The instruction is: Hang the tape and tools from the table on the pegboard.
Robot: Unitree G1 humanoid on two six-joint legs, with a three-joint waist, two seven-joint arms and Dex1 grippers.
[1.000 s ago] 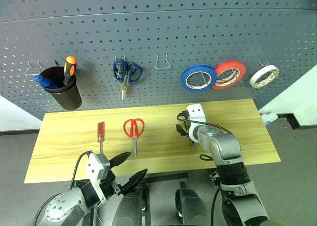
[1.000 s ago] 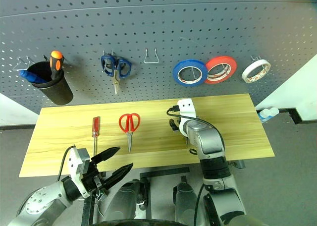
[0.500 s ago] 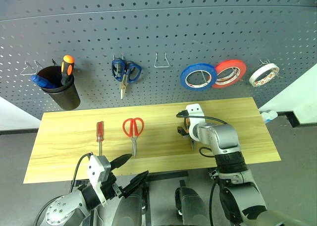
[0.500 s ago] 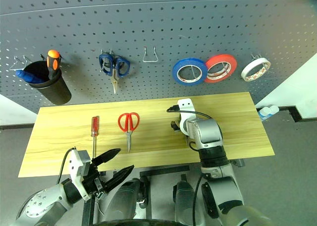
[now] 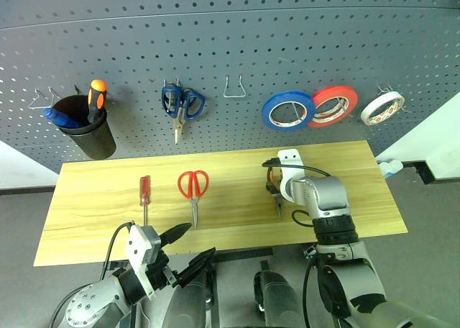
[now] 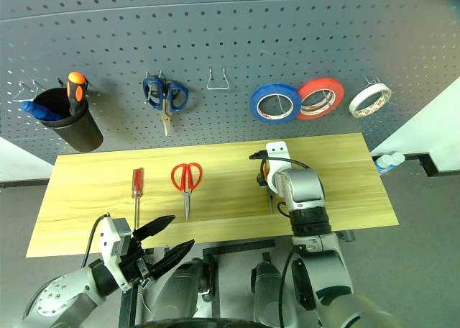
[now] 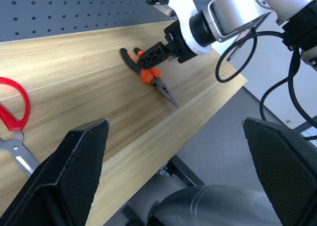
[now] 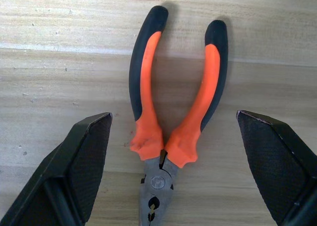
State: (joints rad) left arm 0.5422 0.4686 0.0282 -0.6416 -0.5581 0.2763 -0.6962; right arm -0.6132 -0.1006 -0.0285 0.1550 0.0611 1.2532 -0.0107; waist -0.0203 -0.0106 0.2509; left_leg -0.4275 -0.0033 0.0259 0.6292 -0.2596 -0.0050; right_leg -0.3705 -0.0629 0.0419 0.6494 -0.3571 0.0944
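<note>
Lying flat on the table [image 5: 100, 198], the pliers [image 8: 171, 112] sit directly below the right gripper [image 7: 157, 53], whose fingers [image 8: 74, 166] stand spread wide to either side of the orange handles, not touching them. Left gripper [image 5: 185, 245] gapes too, empty.

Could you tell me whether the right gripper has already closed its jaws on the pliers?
No, the right gripper has its jaws spread wide on either side of the pliers, which lie flat on the table.
</note>
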